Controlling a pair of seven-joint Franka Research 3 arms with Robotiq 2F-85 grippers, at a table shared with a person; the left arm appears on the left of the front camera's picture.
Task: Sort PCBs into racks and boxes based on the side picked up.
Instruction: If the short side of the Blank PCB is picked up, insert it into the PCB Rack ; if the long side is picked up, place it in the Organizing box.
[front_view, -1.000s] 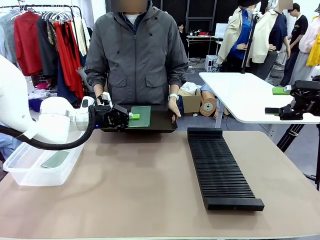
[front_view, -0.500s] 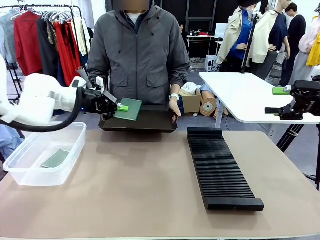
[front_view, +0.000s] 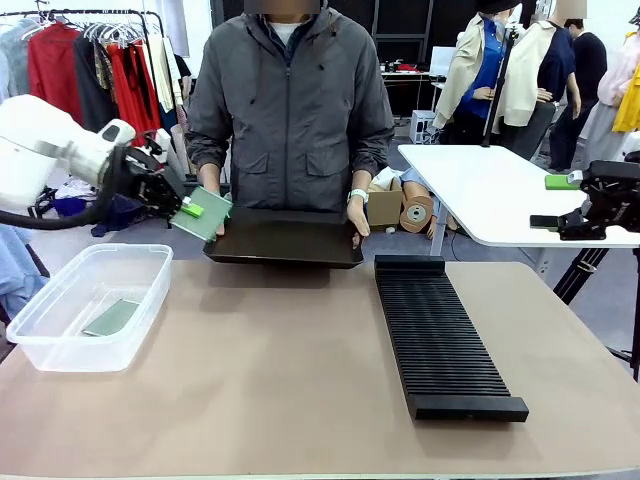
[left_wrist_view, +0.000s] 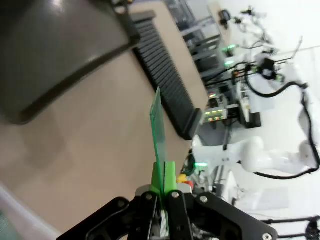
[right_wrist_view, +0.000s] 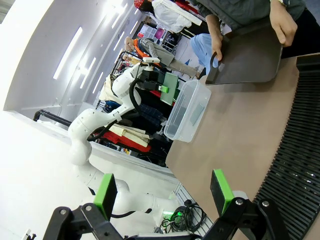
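Front view: left claw (front_view: 190, 208) grips PCB (front_view: 207, 216) beside tray (front_view: 60, 345)

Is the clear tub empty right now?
No. One PCB already lies flat on the floor of the clear tub at the table's left.

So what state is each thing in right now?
Left fingers: shut on a PCB.
Held PCB: lifted, tilted, off the tray.
Right fingers: open, holding nothing.
Black tray: held by the person's hands at both ends.
Clear box: one PCB lying flat inside.
Rack: slots unfilled.
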